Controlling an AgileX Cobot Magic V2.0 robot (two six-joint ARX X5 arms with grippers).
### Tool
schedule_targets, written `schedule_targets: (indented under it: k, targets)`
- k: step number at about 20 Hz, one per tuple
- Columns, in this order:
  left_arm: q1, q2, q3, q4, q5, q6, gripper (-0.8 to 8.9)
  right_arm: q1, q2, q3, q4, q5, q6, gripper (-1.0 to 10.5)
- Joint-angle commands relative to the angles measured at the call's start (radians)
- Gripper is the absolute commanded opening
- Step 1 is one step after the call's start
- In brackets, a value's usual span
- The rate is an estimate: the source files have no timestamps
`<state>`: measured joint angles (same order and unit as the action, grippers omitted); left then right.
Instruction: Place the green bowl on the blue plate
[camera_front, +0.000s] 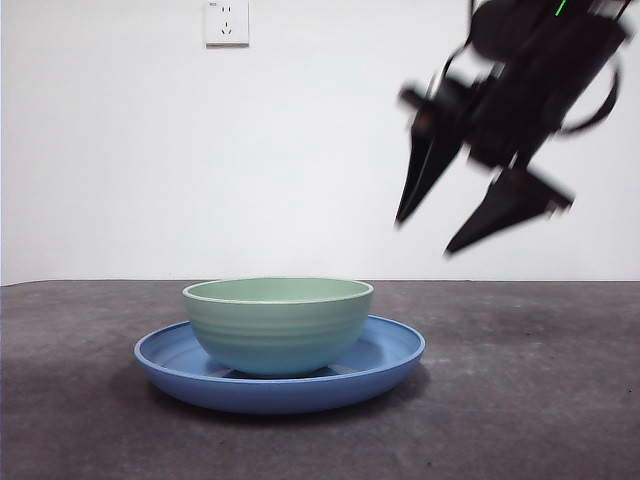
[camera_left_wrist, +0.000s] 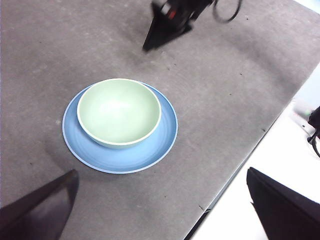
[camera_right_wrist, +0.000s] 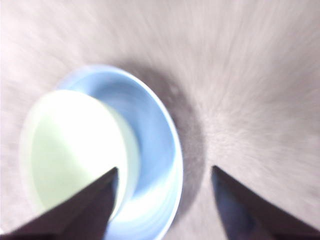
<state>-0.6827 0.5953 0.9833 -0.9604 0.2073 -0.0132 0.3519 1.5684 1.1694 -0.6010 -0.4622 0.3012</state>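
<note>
The pale green bowl (camera_front: 278, 322) stands upright inside the blue plate (camera_front: 395, 352) on the dark table, a little off the plate's centre. From above, the green bowl (camera_left_wrist: 119, 112) rests on the blue plate (camera_left_wrist: 160, 145). My right gripper (camera_front: 425, 238) hangs open in the air, above and to the right of the bowl, holding nothing. Its own blurred view shows the bowl (camera_right_wrist: 70, 150) and plate (camera_right_wrist: 155, 150) below its jaws (camera_right_wrist: 164, 172). My left gripper (camera_left_wrist: 162, 180) is open and empty, high over the table's near edge.
A white wall with a socket (camera_front: 226, 22) stands behind the table. The dark mat's edge (camera_left_wrist: 250, 150) meets a white surface beside my left gripper. Nothing else lies on the mat.
</note>
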Motion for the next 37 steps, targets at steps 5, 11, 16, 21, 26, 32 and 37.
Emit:
schedule_targets:
  k: [5,11,16,21,26,32,37]
  targets:
    - [-0.005,0.005,0.008,0.011,-0.003,0.001,6.26,0.012,-0.386,0.024,-0.197,0.115,-0.162,5.1]
    - [-0.005,0.005,0.008,0.011,-0.003,0.001,6.26,0.014,-0.585,0.024,-0.312,0.183,-0.187,6.0]
    - [-0.005,0.005,0.008,0.012,-0.003,0.001,6.26,0.014,-0.682,0.023,-0.439,0.183,-0.236,6.0]
    - [-0.005,0.005,0.008,0.012,-0.003,0.001,6.26,0.014,-0.756,0.023,-0.549,0.182,-0.302,6.0]
    - [-0.005,0.005,0.008,0.012,-0.003,0.001,6.26,0.014,-0.809,0.023,-0.587,0.162,-0.338,6.0]
    - [-0.005,0.005,0.008,0.012,-0.003,0.001,6.25,0.014,-0.839,0.023,-0.592,0.115,-0.339,6.0]
    - [-0.005,0.005,0.008,0.008,-0.002,0.001,3.18,0.014,-0.839,0.023,-0.602,0.113,-0.344,3.6]
